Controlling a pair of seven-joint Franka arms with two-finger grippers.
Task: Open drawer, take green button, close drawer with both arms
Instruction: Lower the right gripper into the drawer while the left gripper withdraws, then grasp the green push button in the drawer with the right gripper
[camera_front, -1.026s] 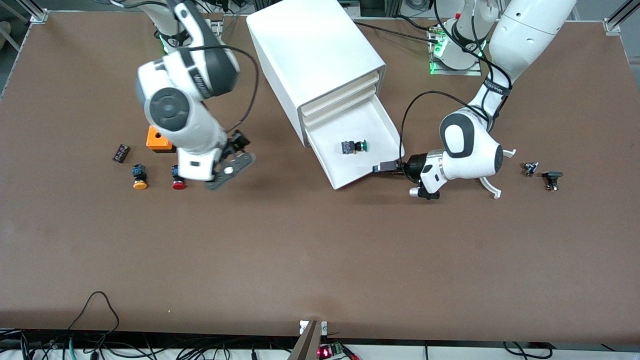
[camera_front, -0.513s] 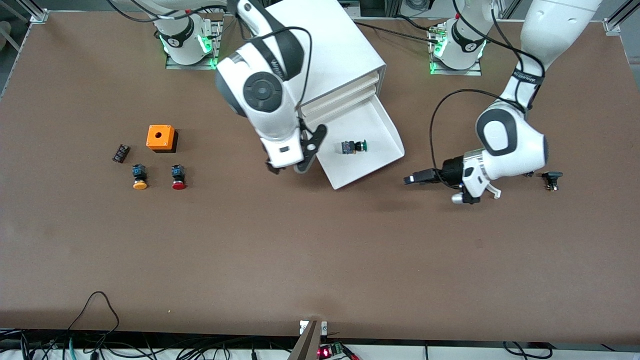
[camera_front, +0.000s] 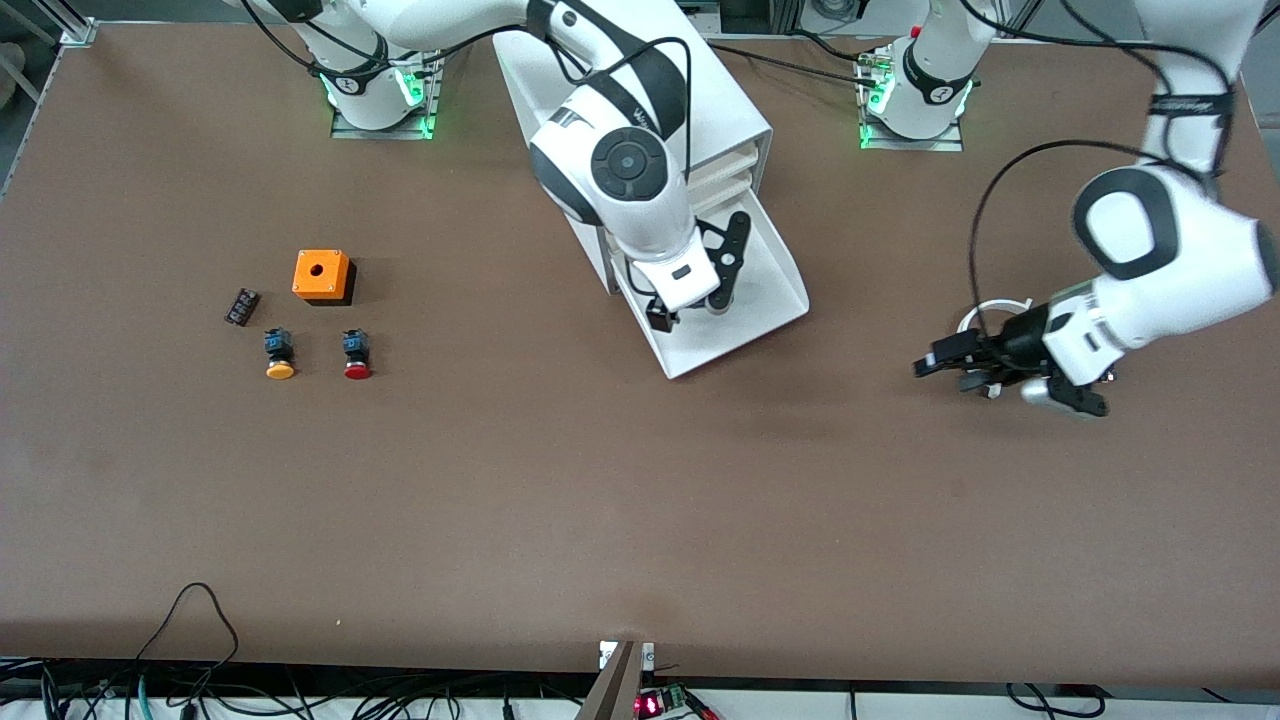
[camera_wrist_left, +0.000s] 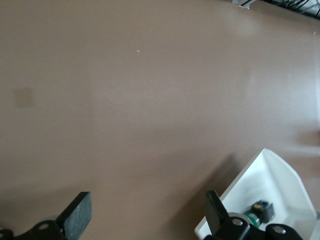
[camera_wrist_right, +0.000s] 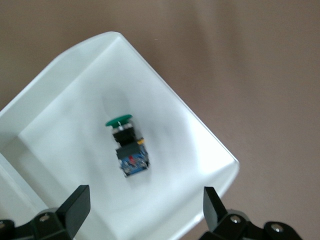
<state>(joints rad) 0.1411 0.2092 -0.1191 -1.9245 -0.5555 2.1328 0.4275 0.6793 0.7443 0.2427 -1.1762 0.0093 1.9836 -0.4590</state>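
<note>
R arm: reaches from its base across the cabinet top, wrist bent down, right tool (camera_front: 690, 310) over the open drawer, fingers (camera_wrist_right: 75, 205) spread wide, nothing between them. L arm: elbow high, forearm low, left tool (camera_front: 935, 365) well above bare bench toward its own end, fingers (camera_wrist_left: 80, 212) apart, empty.

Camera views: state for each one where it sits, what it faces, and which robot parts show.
Front: high across the table, facing both bases; both arms, right gripper over the drawer.
Left wrist: faces bare table; left gripper open.
Right wrist: looks down into the drawer; open fingers.
Both wrist views share the button.
</note>
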